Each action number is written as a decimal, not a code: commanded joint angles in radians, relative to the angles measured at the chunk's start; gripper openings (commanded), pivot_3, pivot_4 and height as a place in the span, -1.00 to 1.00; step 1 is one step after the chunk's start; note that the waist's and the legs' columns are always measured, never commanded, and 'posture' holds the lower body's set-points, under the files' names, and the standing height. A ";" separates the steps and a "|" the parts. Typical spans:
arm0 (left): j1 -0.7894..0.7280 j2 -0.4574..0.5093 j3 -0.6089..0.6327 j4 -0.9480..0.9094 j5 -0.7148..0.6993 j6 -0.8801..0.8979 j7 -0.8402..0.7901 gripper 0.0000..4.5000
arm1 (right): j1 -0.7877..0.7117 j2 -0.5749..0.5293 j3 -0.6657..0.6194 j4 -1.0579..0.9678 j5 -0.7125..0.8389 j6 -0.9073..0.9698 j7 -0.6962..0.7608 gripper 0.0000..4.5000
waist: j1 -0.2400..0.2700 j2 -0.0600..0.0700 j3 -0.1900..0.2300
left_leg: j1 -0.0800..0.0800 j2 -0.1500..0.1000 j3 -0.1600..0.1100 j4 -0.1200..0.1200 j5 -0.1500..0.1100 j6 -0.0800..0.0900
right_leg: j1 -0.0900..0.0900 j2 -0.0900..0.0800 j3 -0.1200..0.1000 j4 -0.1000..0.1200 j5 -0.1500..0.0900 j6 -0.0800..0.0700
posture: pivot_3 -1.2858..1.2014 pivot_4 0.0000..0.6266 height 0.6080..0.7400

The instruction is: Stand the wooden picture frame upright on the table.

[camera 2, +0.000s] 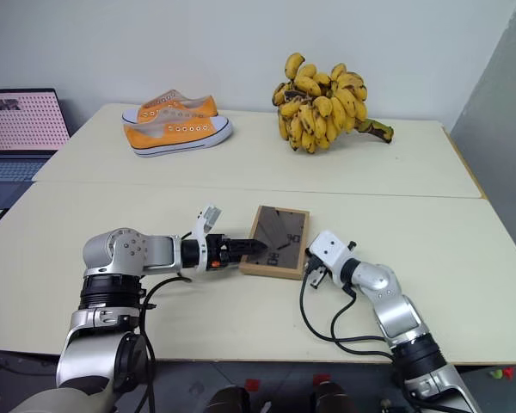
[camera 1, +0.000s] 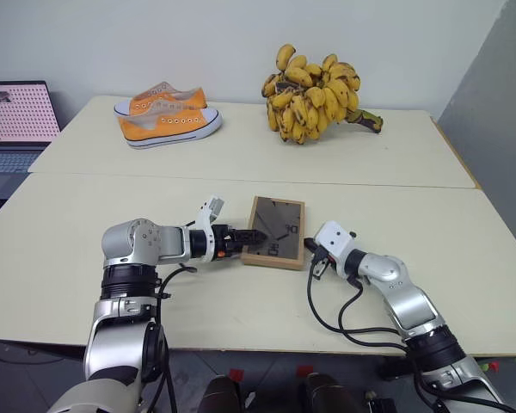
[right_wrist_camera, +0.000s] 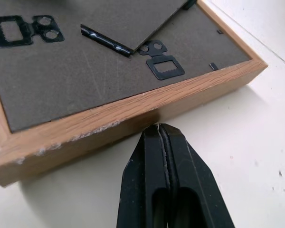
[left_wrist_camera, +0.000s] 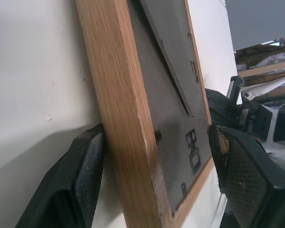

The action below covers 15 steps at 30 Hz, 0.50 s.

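The left end effector (camera 1: 251, 238) is reaching in from the left with its two black fingers (left_wrist_camera: 80, 180) spread wide, one finger sitting against the outer wooden edge of the wooden picture frame (camera 1: 274, 231) and the other finger lying over the dark back panel, so that the left edge of the frame is standing between them. The right end effector (right_wrist_camera: 157, 130) is lying low on the surface (camera 1: 241, 318) with its fingers pressed together, the joined tips touching the light-wood edge on the opposite, right side of the frame and gripping nothing. The frame is lying flat, back panel facing upward, in the middle of the near surface between the two arms; its stand flap (right_wrist_camera: 133, 21) is lifting slightly off the panel, and small black metal hangers (right_wrist_camera: 160, 64) are showing beside it. On the far surface, well apart from the frame, a pair of orange sneakers (camera 1: 168, 114) is resting to the left and a large bunch of bananas (camera 1: 314, 95) to the right. An open laptop (camera 1: 15, 129) is standing at the far left edge.
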 commanded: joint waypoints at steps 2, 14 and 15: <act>-0.005 -0.020 0.000 -0.005 -0.016 0.014 0.009 0.58 | -0.033 0.030 0.005 -0.023 -0.002 -0.005 -0.017 -1.00 | 0.002 0.000 0.000 | 0.000 0.000 0.000 0.000 0.000 0.000 | 0.000 0.000 0.000 0.000 0.000 0.000 | 0.03 -0.52 1.00; -0.023 0.007 0.046 0.000 -0.038 0.058 0.000 0.58 | -0.011 -0.026 -0.004 0.034 -0.030 -0.061 -0.008 -1.00 | 0.002 0.000 0.000 | 0.000 0.000 0.000 0.000 0.000 0.000 | 0.000 0.000 0.000 0.000 0.000 0.000 | 0.03 -0.52 1.00; -0.026 0.009 0.051 0.000 -0.042 0.061 -0.001 0.58 | -0.006 -0.035 -0.006 0.047 -0.033 -0.071 -0.009 -1.00 | 0.002 0.000 0.000 | 0.000 0.000 0.000 0.000 0.000 0.000 | 0.000 0.000 0.000 0.000 0.000 0.000 | 0.03 -0.52 1.00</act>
